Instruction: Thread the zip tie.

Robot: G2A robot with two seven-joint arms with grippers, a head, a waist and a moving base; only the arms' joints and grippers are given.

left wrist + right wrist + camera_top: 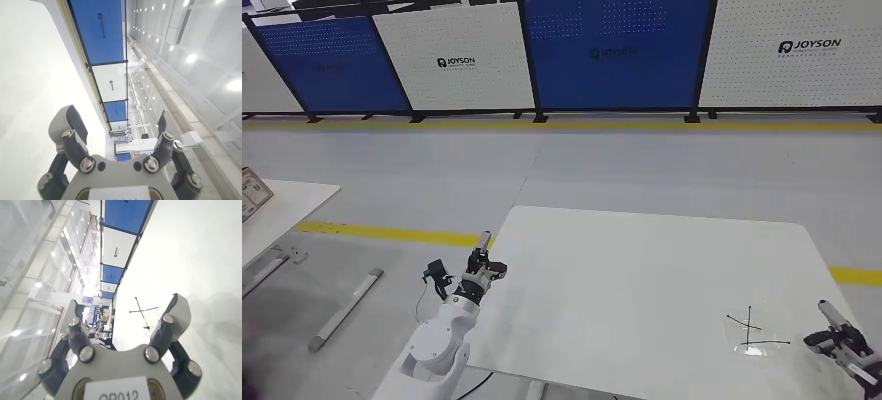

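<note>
Thin black zip ties (751,328) lie crossed over one another on the white table (642,290), near its front right corner. In the right wrist view the zip ties (141,311) rest flat just beyond my right gripper (124,306), which is open and holds nothing. From above, the right gripper (827,325) sits at the table's right edge, a short way right of the ties. My left gripper (485,252) hovers at the table's left edge, far from the ties. In its own wrist view the left gripper (119,123) is open and empty, tilted up toward the hall.
The ties seem to lie on a faint clear sheet (764,346). A second white table (277,205) stands off to the left across a floor gap. Blue and white pegboard panels (622,50) line the far side of the hall.
</note>
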